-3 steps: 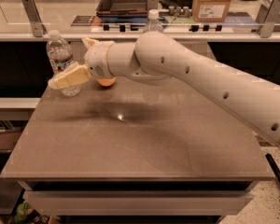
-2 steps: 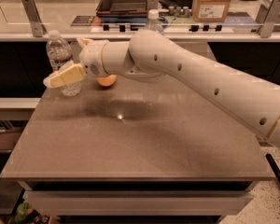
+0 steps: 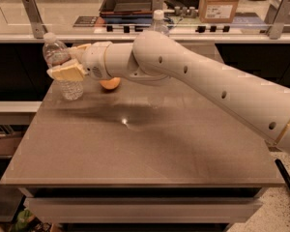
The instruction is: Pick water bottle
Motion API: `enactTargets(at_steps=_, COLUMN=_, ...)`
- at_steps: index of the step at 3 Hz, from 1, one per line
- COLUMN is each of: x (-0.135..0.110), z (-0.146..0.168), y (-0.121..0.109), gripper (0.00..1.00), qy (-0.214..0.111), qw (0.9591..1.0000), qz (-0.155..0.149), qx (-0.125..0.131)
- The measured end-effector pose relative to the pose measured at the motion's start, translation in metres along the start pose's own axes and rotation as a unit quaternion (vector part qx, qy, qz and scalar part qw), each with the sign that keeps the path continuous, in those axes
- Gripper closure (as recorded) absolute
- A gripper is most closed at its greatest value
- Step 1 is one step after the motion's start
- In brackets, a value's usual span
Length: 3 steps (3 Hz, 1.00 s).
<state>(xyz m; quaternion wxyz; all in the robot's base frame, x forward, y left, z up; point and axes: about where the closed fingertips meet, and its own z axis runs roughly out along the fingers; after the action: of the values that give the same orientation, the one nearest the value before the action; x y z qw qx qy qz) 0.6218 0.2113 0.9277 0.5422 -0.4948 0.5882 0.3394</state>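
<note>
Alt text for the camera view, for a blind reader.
The robot's gripper is at the middle of a clear water bottle standing near the far left corner of a brown table. The arm reaches in from the right, with an orange object behind it.

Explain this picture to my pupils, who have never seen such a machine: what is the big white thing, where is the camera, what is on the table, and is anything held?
The white shape is a robot arm, reaching in from the right across a table. There is one picture, taken from in front of the table and above it; where the camera is fixed is not known. The arm ends in a gripper, its hand, which is at the table's far left corner, around the upper part of a clear ribbed water bottle with a white cap. The bottle's base appears to rest on the table, so it is not lifted; whether the grip is firm cannot be told. Behind the arm lies an orange round object. Another bottle stands on the counter behind.
</note>
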Motion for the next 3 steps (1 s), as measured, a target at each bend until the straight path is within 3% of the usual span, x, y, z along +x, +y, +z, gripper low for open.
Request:
enactTargets(at_steps=2, x=-0.002, z=0.0031, y=0.0036, gripper=0.88, qy=-0.001, qw=1.0, qz=-0.001, qx=-0.004)
enactTargets(at_steps=3, x=-0.0031, z=0.0046, y=0.0054, gripper=1.0, qy=-0.001, qw=1.0, qz=-0.002, qx=-0.005)
